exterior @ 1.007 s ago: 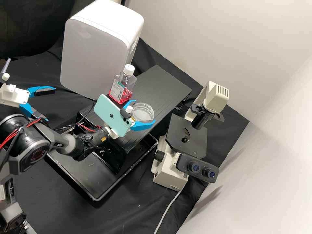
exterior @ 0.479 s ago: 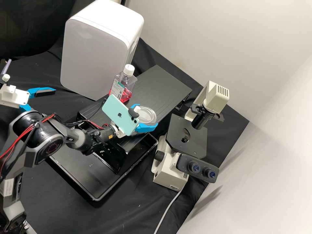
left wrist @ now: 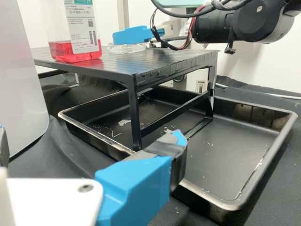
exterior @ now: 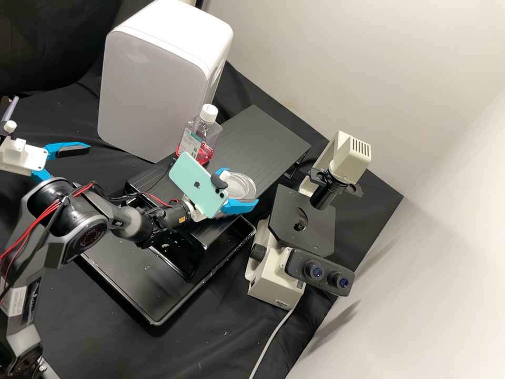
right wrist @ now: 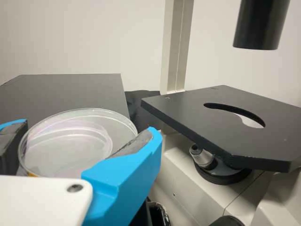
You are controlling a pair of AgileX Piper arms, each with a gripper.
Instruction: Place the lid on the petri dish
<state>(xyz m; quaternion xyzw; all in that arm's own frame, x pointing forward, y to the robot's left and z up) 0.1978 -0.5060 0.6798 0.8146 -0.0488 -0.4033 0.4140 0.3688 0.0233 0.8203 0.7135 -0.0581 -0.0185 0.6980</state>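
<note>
Pincer status first: right pincer is shut, one blue finger each side of the petri dish, pads against the rim. The dish moves along with the pincer, so it is gripping.

Dish sits flat on the black riser, near the edge that faces the microscope. The wrist view shows a second, smaller ring inside the outer rim, offset to one side. Could be the lid lying askew, or just the dish base seen through the wall. Can't tell which.

Left pincer is spread, holds nothing, and hangs well apart from the dish, over the far side of the table.

Progress, as a judgement: approach looks done, pincer is framed on the target. Left to do: get the lid centred w/ the rim all round, seat it, let go. If the lid is in fact already on, only the release and a check remain.

Other things: flask w/ pink liquid stands on the same riser, near the dish but not touching it. Riser stands in a black tray. White box stands behind the flask.
</note>
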